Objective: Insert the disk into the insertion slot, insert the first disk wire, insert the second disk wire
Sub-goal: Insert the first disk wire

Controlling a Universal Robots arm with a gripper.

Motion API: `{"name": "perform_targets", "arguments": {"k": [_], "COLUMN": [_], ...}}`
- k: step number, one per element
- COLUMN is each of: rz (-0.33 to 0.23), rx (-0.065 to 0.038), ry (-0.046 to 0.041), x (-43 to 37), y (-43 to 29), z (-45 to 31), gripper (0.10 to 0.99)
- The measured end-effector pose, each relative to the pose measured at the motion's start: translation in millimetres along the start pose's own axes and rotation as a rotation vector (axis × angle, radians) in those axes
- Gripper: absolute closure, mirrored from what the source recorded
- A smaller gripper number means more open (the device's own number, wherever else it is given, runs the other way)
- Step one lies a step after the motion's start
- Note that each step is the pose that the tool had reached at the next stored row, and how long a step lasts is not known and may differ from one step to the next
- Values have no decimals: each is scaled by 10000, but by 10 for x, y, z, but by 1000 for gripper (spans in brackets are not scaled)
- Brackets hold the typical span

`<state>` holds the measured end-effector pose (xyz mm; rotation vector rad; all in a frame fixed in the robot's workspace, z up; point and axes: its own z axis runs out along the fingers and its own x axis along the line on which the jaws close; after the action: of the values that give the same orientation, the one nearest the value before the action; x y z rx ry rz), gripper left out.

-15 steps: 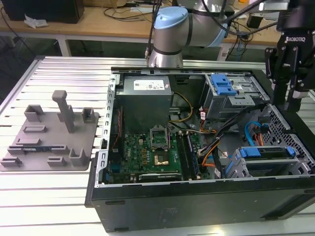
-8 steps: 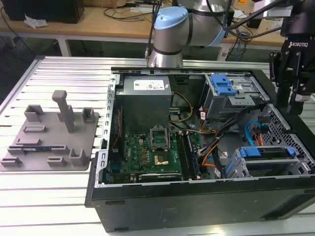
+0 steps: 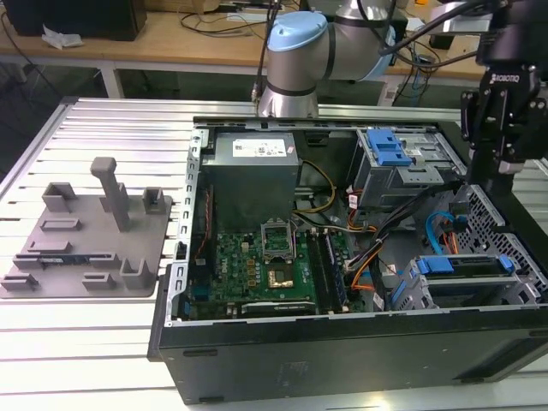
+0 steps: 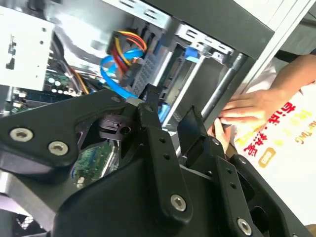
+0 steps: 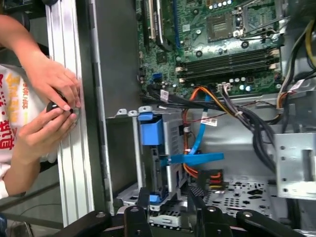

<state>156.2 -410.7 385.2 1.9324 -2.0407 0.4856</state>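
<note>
Currently my jaws hang apart and empty at two o'clock in the exterior view, over the computer case [image 3: 342, 360]. The disk [image 3: 467, 272] sits inside its cage [image 3: 411, 300] at four o'clock. Someone's hands [image 5: 49, 81] are at the tabletop [image 5: 69, 163] alongside.

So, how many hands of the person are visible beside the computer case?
2. In the first wrist view, one hand and the other hand meet at the fingertips over the aluminium rail, outside the case wall.
</note>
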Motion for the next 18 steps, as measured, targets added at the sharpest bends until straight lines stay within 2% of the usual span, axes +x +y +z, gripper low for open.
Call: {"name": "perform_targets", "arguments": {"k": [3,4,5,7,10,14,18], "rz": [-4,-61,-92,-104,13,388,600], "rx": [5,35,57,76,161,125,208], "ry": [39,95,232,301,375,443,467], "x": [-153,-199,-230,-284,-316,-329,-344], "y": [15,18,21,34,74,76,78], "z": [-19,-17,-25,-33,-18,8,40], "gripper": [651,651,651,651,651,651,651]}}
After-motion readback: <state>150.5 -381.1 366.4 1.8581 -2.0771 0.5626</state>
